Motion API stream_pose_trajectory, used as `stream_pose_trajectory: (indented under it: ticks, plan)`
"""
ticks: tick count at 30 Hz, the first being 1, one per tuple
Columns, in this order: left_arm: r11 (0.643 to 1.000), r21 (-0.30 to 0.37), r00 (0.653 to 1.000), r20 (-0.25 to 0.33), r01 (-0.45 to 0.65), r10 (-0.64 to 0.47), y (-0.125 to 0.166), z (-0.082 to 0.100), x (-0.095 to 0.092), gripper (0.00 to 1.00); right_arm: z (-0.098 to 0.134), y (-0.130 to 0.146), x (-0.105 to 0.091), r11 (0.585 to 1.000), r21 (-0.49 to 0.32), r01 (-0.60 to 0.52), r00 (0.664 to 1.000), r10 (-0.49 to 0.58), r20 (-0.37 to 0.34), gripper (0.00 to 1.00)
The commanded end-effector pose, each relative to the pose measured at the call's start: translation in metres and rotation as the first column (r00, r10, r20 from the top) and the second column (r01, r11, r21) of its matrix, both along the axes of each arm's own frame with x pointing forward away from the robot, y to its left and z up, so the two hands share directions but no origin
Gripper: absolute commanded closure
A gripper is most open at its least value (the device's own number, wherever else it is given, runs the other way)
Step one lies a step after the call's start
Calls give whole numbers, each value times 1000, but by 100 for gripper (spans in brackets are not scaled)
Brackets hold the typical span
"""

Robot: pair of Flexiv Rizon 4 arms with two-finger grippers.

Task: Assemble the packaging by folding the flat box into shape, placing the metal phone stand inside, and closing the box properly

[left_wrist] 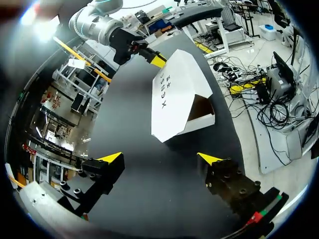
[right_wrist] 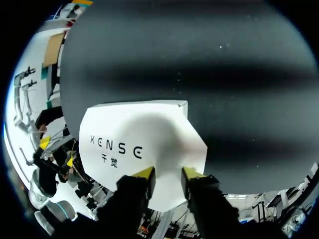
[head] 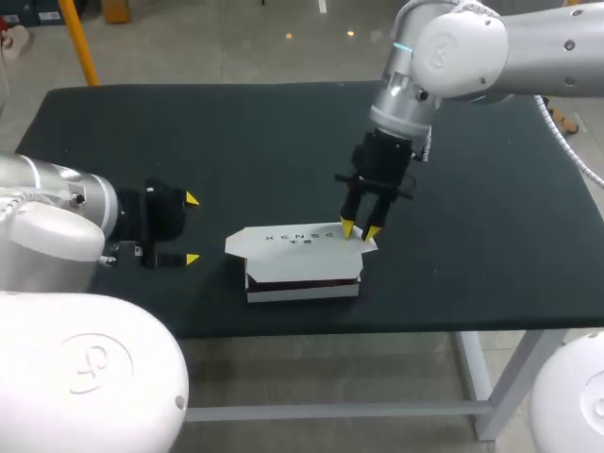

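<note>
the box (head: 302, 293) sits on the big black table (head: 189, 132), near the front edge and about in the middle. my right arm (head: 453, 47) comes in from the far right side and reaches down to it. my left arm (head: 47, 212) lies low at the left, well apart from the box. the box is white card and is already folded into shape. its lid (head: 293, 241) is the white top with dark letters, and it is tipped up a bit, so the left wrist view shows a brown gap under it. i cannot see the metal phone stand anywhere, so i cannot tell if it is inside. the left gripper (head: 192, 228) points at the box with its jaws spread wide and nothing in them. the right gripper (head: 360, 230) points down at a slant at the right end of the lid. its fingertips (right_wrist: 144, 173) are close together with a small gap, and they sit at the lid's edge without holding anything i can see. i think the box is very light and thin. it would bend or crease if squeezed hard, and it could slide when pushed. the best places to hold it look like the lid's edge or the stiff folded corners, with the other gripper keeping the side steady.
</note>
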State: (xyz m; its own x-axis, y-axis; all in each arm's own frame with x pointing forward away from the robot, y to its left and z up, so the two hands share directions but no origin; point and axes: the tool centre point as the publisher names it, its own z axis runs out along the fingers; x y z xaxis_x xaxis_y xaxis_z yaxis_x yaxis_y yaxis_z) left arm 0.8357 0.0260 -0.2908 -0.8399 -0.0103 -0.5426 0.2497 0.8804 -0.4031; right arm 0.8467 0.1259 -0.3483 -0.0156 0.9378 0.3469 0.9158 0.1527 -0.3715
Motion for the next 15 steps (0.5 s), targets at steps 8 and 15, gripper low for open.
stream_pose_trajectory:
  ticks: [8,15]
  plan:
    - [999,15,908,-418,47,-36,-15,13,19,0,-2,0,-2,1000,-6,5,1000,-5,-3,62]
    - [977,126,871,-445,-171,210,-19,21,25,0,-3,0,-2,1000,-8,8,1000,-8,-6,61]
